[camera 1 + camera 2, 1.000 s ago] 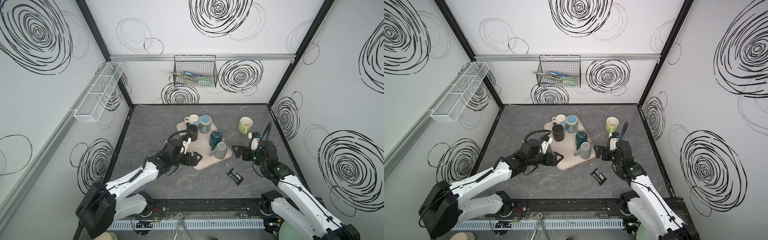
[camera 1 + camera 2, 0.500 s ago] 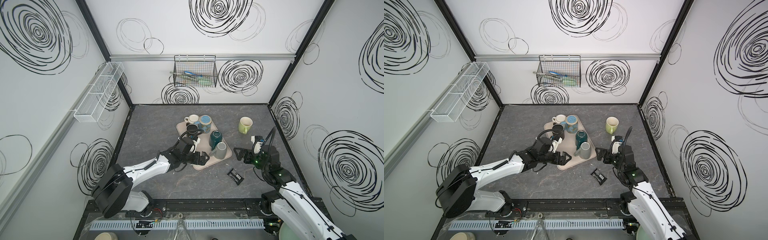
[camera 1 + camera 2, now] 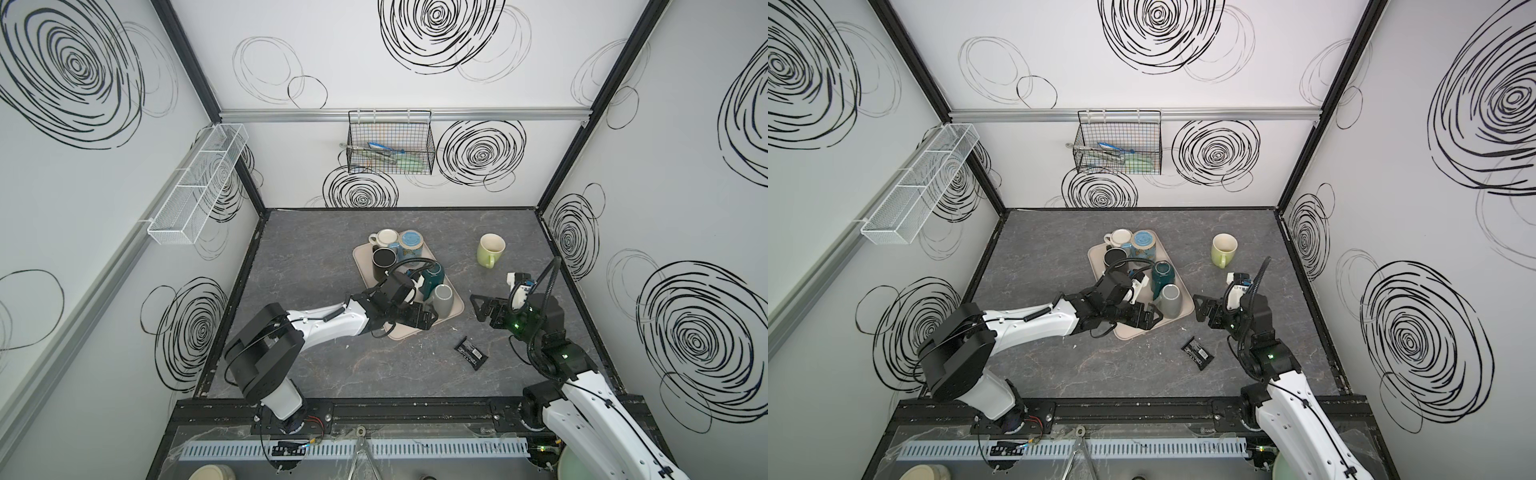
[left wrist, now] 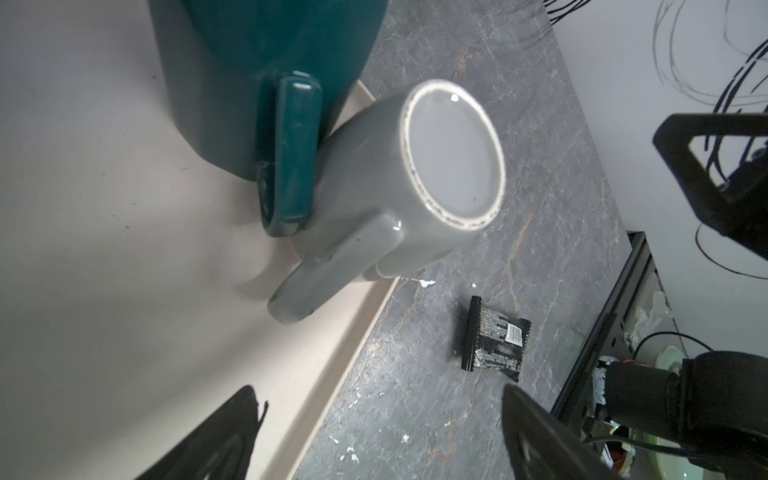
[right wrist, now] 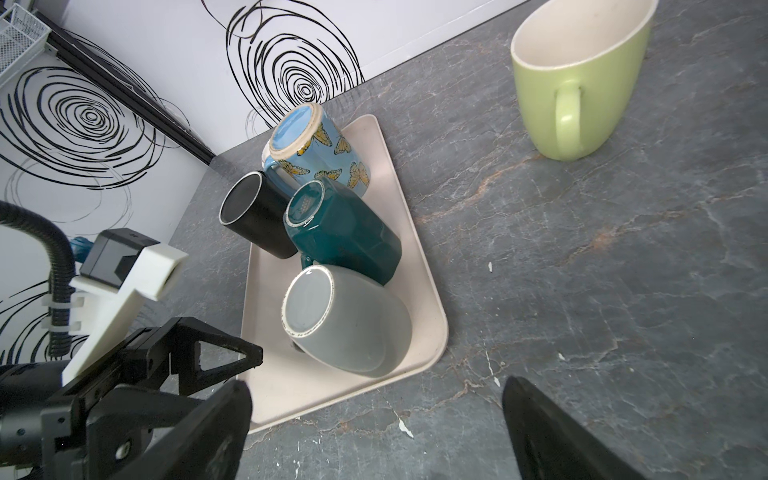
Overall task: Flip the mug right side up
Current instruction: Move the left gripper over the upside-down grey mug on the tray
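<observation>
**A:** Left wrist view: we see the glossy grey ceramic mug [image 4: 415, 178] upside down on a corner of the beige rectangular tray [image 4: 124, 299].
**B:** Our left gripper [image 4: 377, 390] gapes empty before it, and our right gripper [image 5: 376, 384] gapes empty too.

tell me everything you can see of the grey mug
The grey mug looks like glossy ceramic, with a chunky handle and a rough unglazed ring round its flat base. It stands upside down, rim on the tray near a front corner, beside the teal mug, whose handle sits against or just short of it. Its handle faces the open left gripper, which does not touch it.
</observation>
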{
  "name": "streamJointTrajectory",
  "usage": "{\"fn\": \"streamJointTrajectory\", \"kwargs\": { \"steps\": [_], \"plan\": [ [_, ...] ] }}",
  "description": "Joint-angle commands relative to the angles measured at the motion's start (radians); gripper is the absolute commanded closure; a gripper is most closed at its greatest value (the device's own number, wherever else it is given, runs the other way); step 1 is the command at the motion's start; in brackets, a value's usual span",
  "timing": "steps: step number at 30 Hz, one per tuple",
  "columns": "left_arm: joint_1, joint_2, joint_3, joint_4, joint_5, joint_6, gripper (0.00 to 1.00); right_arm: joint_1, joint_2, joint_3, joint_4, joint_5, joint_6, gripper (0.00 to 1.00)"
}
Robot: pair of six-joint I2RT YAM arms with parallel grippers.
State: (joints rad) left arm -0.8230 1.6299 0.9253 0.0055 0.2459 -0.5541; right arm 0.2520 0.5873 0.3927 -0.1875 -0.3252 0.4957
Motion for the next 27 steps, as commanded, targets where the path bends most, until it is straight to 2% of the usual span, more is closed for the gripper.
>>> {"fn": "streamJointTrajectory", "kwargs": {
  "steps": [1,12,15,20,27],
  "plan": [
    [-0.009,0.027,0.055,0.012,-0.052,0.036,0.07,-0.004,-0.028,-0.013,-0.022,0.005,0.009,0.01],
    [-0.051,0.114,0.146,-0.013,-0.139,0.108,0.06,-0.004,-0.063,-0.014,-0.027,-0.003,0.009,0.01],
    [-0.063,0.129,0.157,-0.008,-0.131,0.112,0.14,-0.005,-0.069,-0.015,-0.031,0.0,0.011,0.01],
    [-0.084,0.135,0.161,-0.009,-0.133,0.108,0.19,-0.004,-0.077,-0.018,-0.035,0.005,0.014,0.01],
    [-0.128,0.152,0.187,-0.073,-0.208,0.122,0.26,-0.005,-0.086,-0.018,-0.04,0.032,0.023,0.01]
  ]
}}
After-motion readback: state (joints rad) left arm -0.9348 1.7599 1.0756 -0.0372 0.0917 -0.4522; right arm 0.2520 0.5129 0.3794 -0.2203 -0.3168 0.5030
